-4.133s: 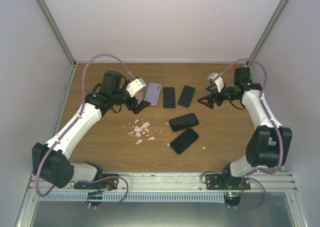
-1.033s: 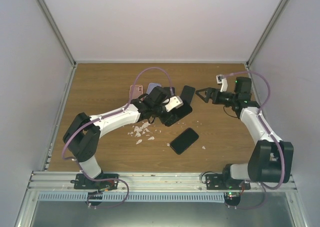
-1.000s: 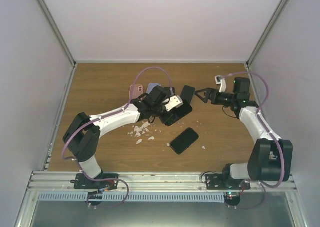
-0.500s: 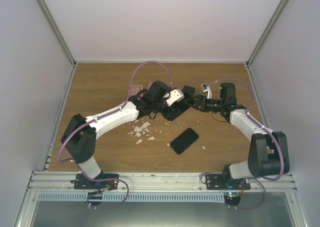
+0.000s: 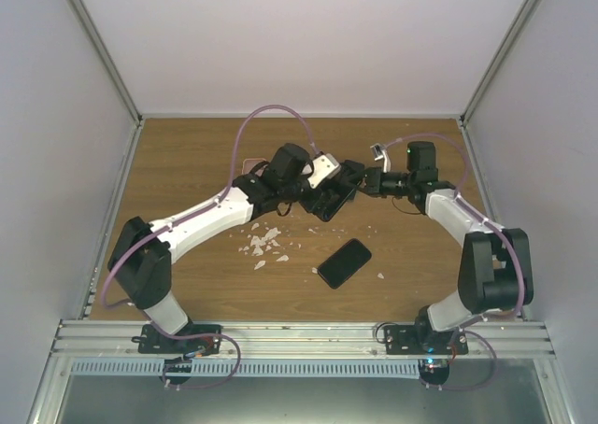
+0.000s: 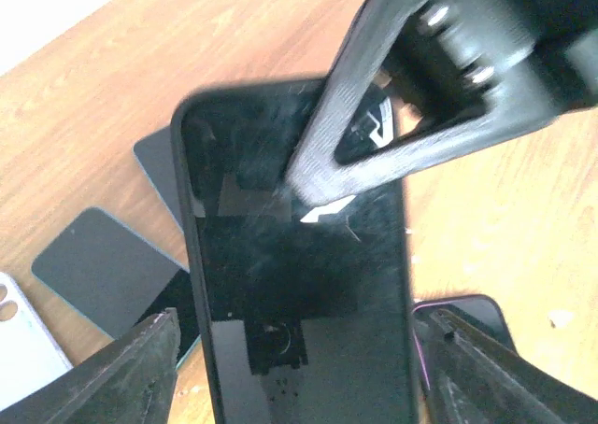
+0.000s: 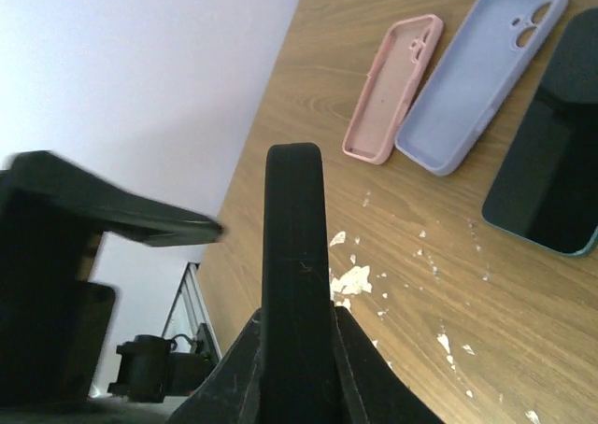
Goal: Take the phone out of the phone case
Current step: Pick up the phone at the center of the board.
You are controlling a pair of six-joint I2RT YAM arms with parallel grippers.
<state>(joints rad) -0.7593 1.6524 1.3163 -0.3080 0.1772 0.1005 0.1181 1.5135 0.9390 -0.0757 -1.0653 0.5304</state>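
Phone [image 6: 299,293]: black, dark glossy screen, seated in case [image 6: 190,209], which shows as a thin black rim all round. Held off the tabletop [image 5: 187,162], long edges between the left hand's [image 6: 299,377] fingers, screen toward its wrist. Top end pinched by right hand [image 7: 297,345], one finger across the screen.

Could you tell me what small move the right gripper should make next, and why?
Probably peel back gently: the right gripper is pinched on the rim of the black cased phone, which the left gripper clamps by its sides.
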